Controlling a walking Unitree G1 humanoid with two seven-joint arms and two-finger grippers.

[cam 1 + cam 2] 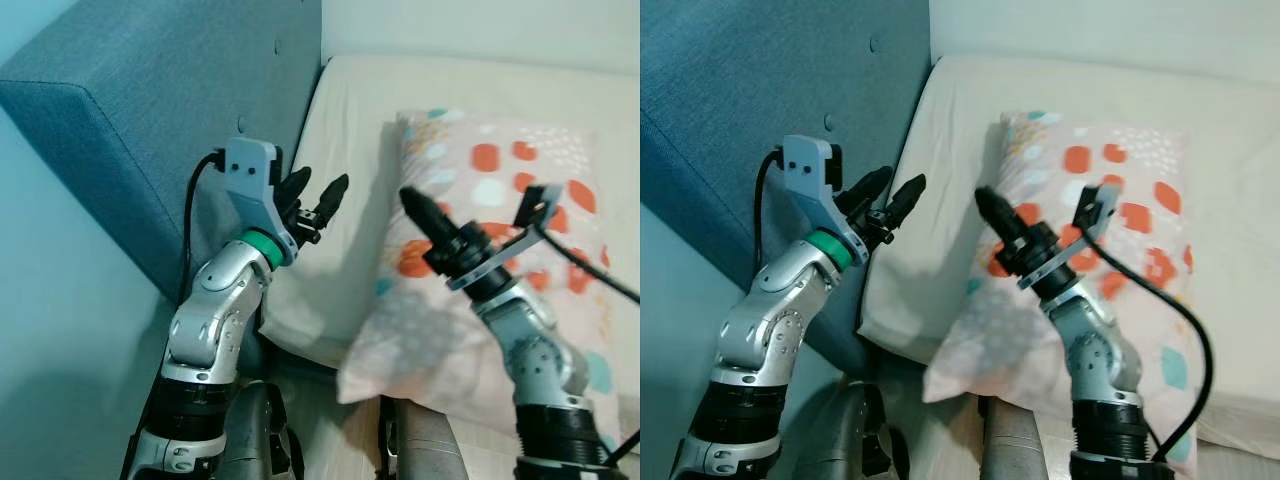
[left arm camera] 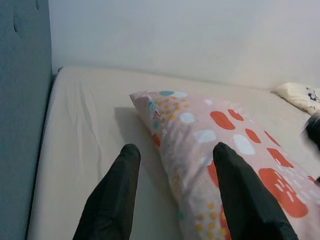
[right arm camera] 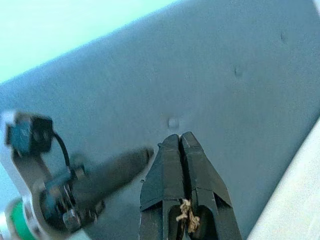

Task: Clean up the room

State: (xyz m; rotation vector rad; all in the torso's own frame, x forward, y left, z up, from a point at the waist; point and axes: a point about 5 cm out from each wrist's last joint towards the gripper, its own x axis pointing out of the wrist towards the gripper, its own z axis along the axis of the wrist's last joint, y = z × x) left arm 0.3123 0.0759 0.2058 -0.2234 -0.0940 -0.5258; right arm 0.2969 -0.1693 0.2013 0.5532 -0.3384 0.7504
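Observation:
A pink pillow (image 1: 500, 190) with red, teal and white spots lies on the cream mattress (image 1: 350, 110), its near corner hanging over the bed's edge. My left gripper (image 1: 320, 188) is open and held over the mattress beside the pillow's left side, touching nothing; in the left wrist view the gripper (image 2: 176, 150) points along the bed, with the pillow (image 2: 215, 130) just to one side. My right gripper (image 1: 408, 197) is shut and raised above the pillow's near half, pointing toward the headboard. In the right wrist view a small tan fibre sits between its fingers (image 3: 172, 170).
A tall blue upholstered headboard (image 1: 150, 100) runs along the left of the bed. A pale wall (image 2: 175, 35) stands behind the mattress. A second light pillow (image 2: 300, 95) lies at the bed's far corner. A black cable (image 1: 1185, 330) loops from my right arm.

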